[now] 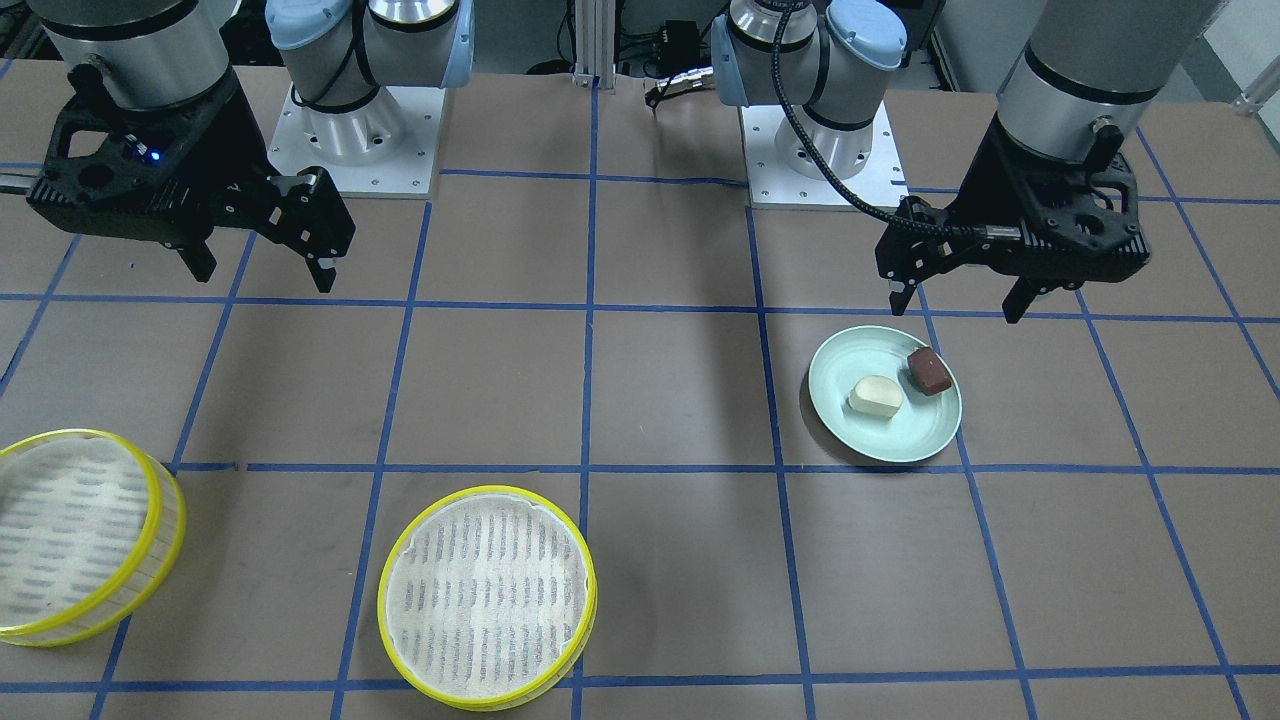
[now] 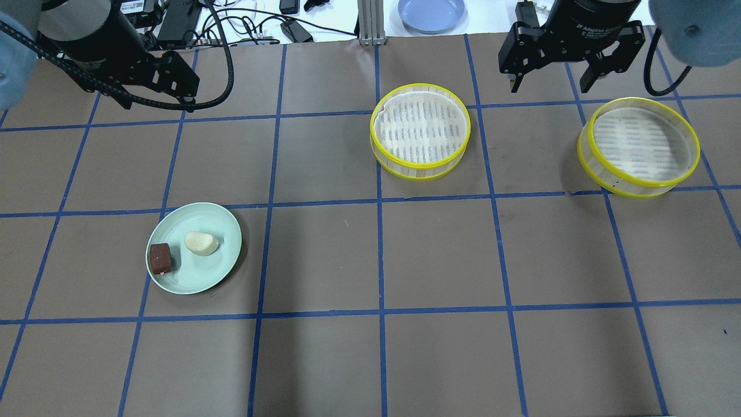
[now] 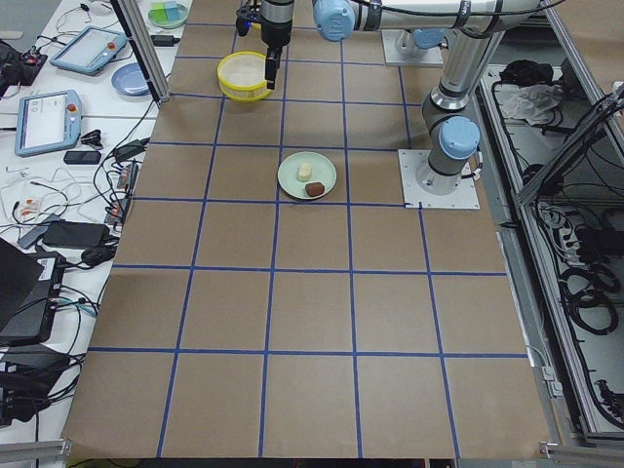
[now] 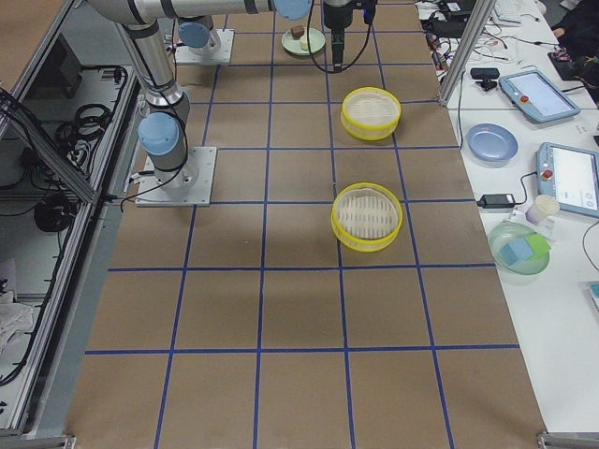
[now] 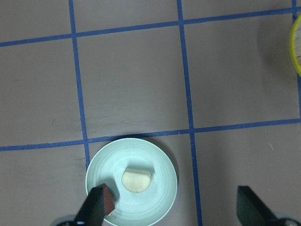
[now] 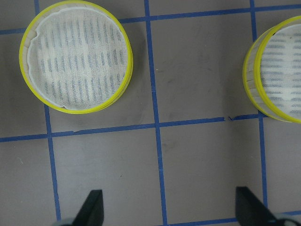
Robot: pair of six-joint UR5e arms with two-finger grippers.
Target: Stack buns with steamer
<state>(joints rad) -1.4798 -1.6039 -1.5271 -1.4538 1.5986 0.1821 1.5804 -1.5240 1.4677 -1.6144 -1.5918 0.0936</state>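
The cream-white bun and the dark reddish-brown bun lie side by side on a pale green plate. Both buns, cream and brown, show in the overhead view on the plate. My left gripper hangs open and empty above the plate's far side. In its wrist view the cream bun lies between the fingers and a finger partly hides the brown bun. My right gripper is open and empty, well above the table. Two yellow-rimmed steamer trays stand apart.
Both steamer trays show in the overhead view and in the right wrist view, each lined with white cloth. A blue plate sits off the brown mat at the far edge. Blue tape lines grid the table.
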